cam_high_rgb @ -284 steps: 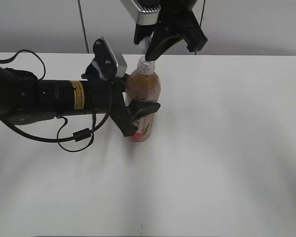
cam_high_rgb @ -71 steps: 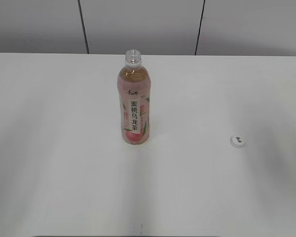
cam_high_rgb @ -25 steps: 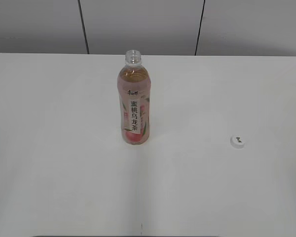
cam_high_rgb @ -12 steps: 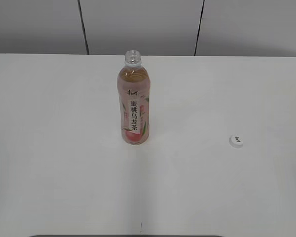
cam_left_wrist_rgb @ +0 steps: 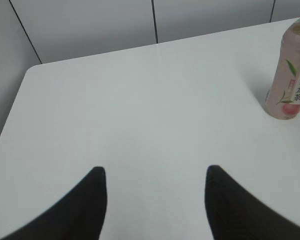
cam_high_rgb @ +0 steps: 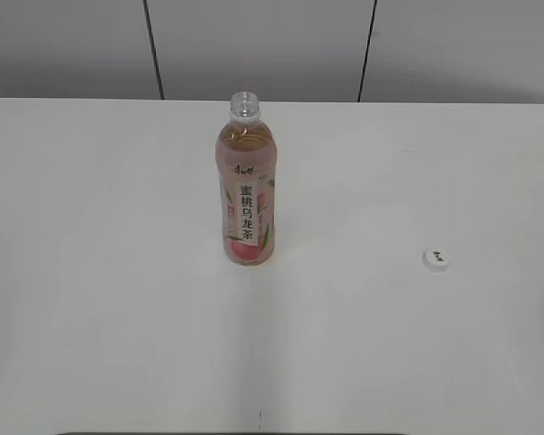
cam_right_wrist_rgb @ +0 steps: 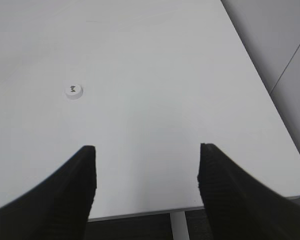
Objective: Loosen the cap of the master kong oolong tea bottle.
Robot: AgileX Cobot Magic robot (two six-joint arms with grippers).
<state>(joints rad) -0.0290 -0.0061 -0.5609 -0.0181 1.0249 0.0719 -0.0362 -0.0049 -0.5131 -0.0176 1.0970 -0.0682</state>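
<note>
Bottle (cam_high_rgb: 247, 190) upright on table (cam_high_rgb: 91, 272), neck bare. Cap (cam_high_rgb: 436, 259) lies well right of bottle, same as second ago. You see left gripper (cam_left_wrist_rgb: 152, 192) and right gripper (cam_right_wrist_rgb: 146, 172) spread wide, empty. Task looks done.

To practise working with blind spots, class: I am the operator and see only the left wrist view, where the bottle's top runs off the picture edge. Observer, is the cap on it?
Observer: No. The exterior view shows the slim clear plastic bottle of pinkish tea standing upright with a bare, open neck.
Operator: Then where is the cap?
Observer: The small round white plastic cap lies flat on the white table, off to the bottle's right and well apart from it.
Operator: Is the right pincer holding anything?
Observer: No. The right wrist view shows the right pincer open and empty, with the cap ahead of it and to its left.
</note>
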